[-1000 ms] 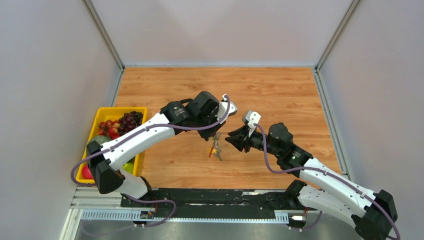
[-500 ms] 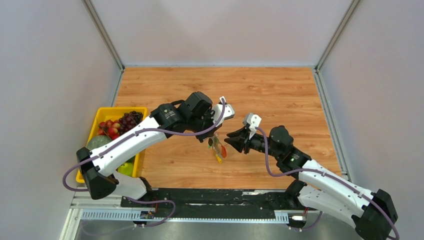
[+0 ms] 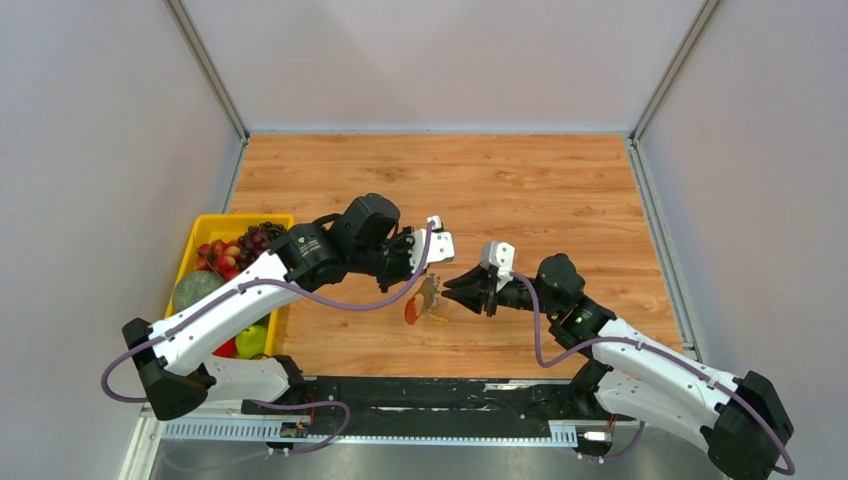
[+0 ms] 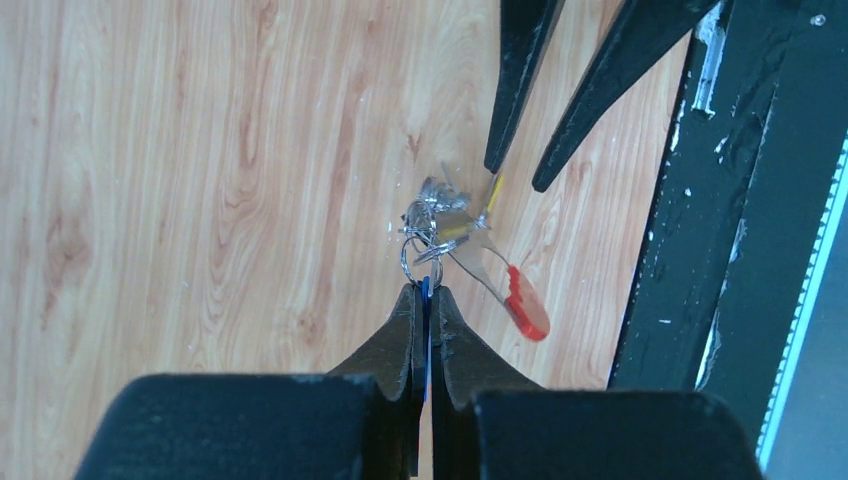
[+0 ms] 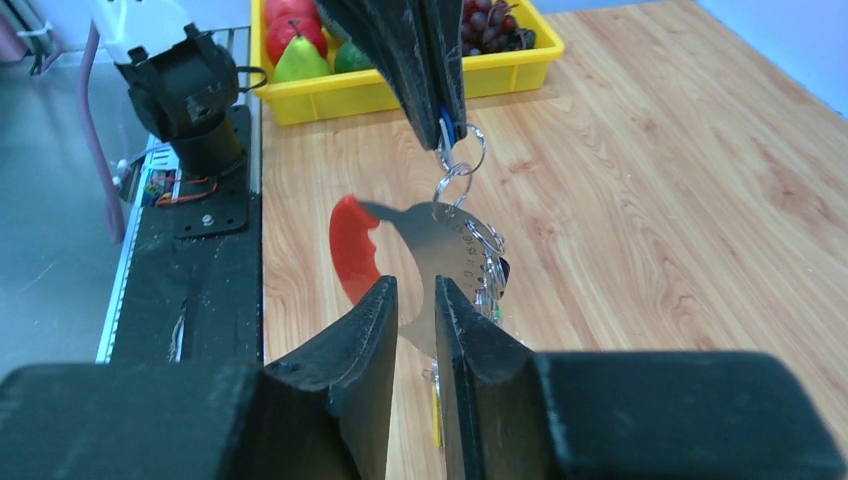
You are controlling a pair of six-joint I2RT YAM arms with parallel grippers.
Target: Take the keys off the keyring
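1. I see the keyring [image 5: 457, 180] hanging clear above the wood: small silver loops, with a curved red clip [image 5: 350, 250] tilted out sideways
2. The keys [image 4: 440, 205] hang bunched on it; the left gripper [image 4: 424, 290] pinches a blue head, and a yellow one dangles lowest

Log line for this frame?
left gripper: shut on blue key, keyring hanging above table | right gripper: open, tips at keyring | keys: on ring

A light-brown wood-grain worktop [image 3: 520, 180] is enclosed by plain pale grey walls [image 3: 440, 60]; a black mounting rail [image 3: 450, 393] is fixed at 6 o'clock.
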